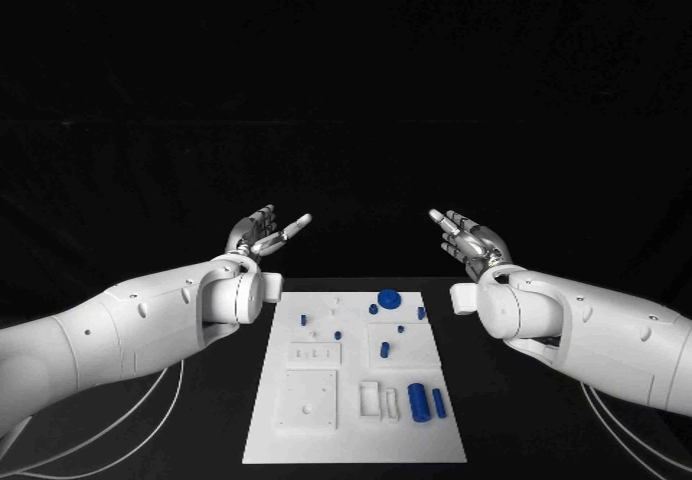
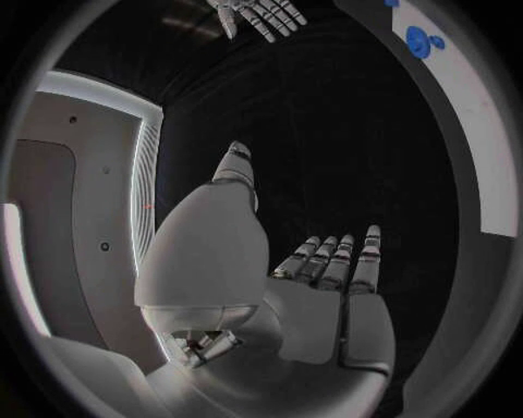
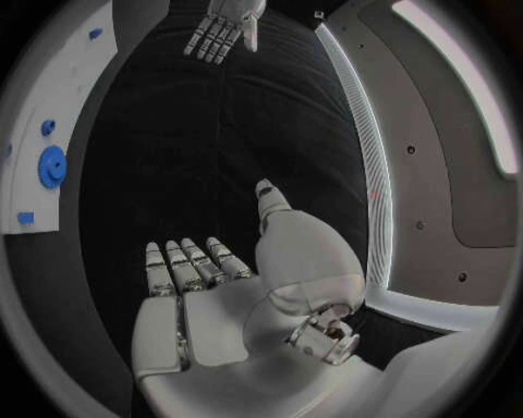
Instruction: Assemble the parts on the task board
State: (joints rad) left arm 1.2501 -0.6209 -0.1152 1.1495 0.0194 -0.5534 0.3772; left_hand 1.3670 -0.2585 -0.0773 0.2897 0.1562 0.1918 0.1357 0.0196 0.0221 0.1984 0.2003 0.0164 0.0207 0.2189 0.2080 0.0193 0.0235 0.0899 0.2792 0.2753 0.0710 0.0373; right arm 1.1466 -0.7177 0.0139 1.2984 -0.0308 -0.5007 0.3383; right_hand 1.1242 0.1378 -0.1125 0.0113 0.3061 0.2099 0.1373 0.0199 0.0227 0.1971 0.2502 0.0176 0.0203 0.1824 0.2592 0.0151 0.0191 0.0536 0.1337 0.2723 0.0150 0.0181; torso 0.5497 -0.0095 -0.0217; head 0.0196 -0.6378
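Note:
The white task board (image 1: 296, 445) lies in the middle of the table, with several small blue parts on it. A round blue disc (image 1: 389, 297) sits near its far edge, and two blue cylinders (image 1: 418, 401) lie near its right front. My left hand (image 1: 265, 232) hangs above the table beyond the board's far left corner, palm inward, fingers spread, holding nothing. My right hand (image 1: 472, 238) mirrors it beyond the far right corner, also spread and holding nothing. The left wrist view shows my left hand (image 2: 316, 296) with the board (image 2: 479, 131) off to one side; the right wrist view shows my right hand (image 3: 207, 296) and the board (image 3: 44, 113).
Black table surface (image 1: 498, 400) surrounds the board on both sides. White cables (image 1: 159, 400) (image 1: 606, 410) trail under the left arm and along the right arm. Each wrist view catches the opposite hand far off: right hand (image 2: 256, 16), left hand (image 3: 223, 30).

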